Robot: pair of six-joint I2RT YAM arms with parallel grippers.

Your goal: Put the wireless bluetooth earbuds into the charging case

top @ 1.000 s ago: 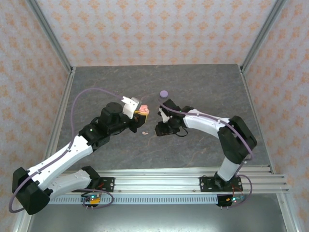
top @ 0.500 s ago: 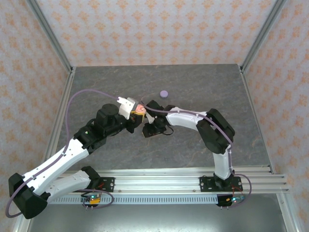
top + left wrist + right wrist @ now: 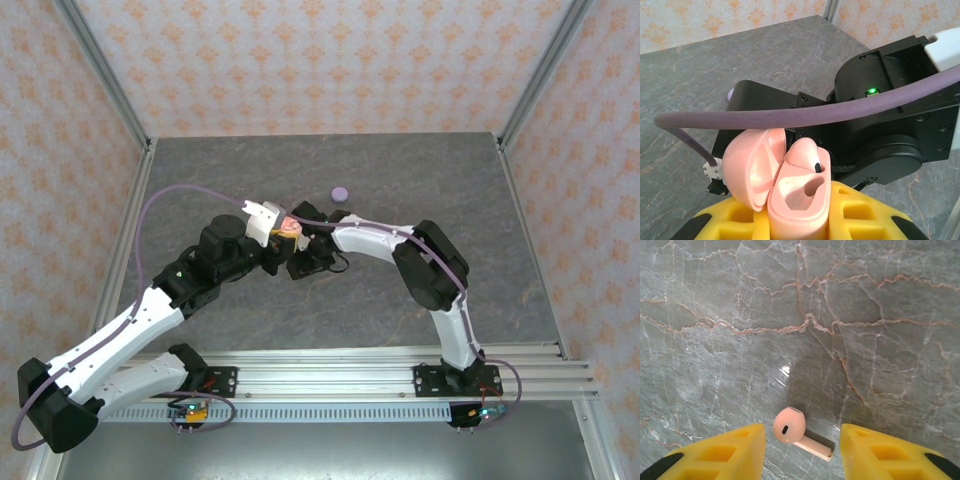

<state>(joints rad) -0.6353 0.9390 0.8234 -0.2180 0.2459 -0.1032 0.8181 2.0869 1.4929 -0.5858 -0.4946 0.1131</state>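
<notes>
The left tool [image 3: 799, 227], with yellow honeycomb-ribbed pads, is clamped tight on a smooth, rounded pale pink charging case [image 3: 800, 200] whose domed lid [image 3: 747, 167] hangs open; a glossy seated earbud [image 3: 807, 155] fills one socket beside an open hollow. On the grey, rust-veined marble-look worktop [image 3: 840, 315] a loose earbud [image 3: 790, 425], pink with a bulbous head and thin stem, lies flat between the parted fingers [image 3: 735, 450] of the right tool [image 3: 801, 447], which grips nothing. A second ago the right arm reached further right; it has since swung left over that bud, close to the left tool. The lilac round case [image 3: 340, 193] has not moved.
</notes>
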